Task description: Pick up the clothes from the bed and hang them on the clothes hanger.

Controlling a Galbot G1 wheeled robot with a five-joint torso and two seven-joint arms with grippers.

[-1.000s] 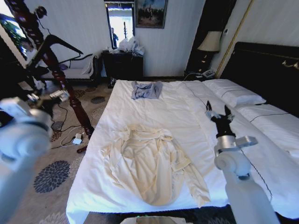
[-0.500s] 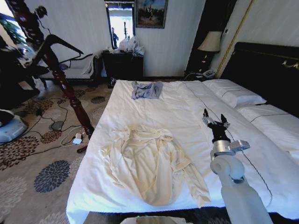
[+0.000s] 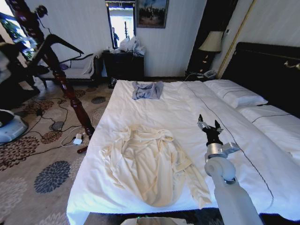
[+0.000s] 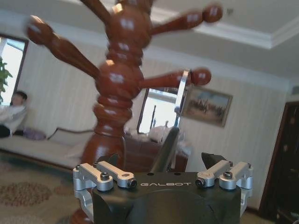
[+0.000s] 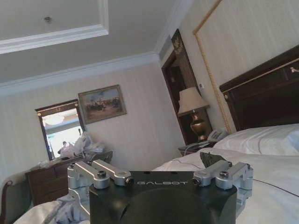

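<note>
The cream, thin-fabric long-sleeved robe (image 3: 150,166) is lying spread out flat on the wide white-sheeted bed (image 3: 178,110), lower centre of the head view, sleeves flopped out to both sides and one trailing toward the bottom edge of the mattress. The right gripper (image 3: 209,126) is poking up just right of centre, hovering over bare sheet beside the robe and not touching it, fingers spread apart with nothing between them. A small blue-grey garment (image 3: 146,90) sits crumpled near the far end of the bed, upper centre.

Over in the left wrist view, the left gripper (image 4: 161,161) is up in front of the dark-red turned wooden post (image 4: 117,88), fingers apart, and the slim black hanger with the silver wire hook (image 4: 174,126) rises between them with the hook up by one of the post's pegs. Can't honestly tell if the fingers are touching it. In the head view that post (image 3: 49,61) is at the upper left.
</note>
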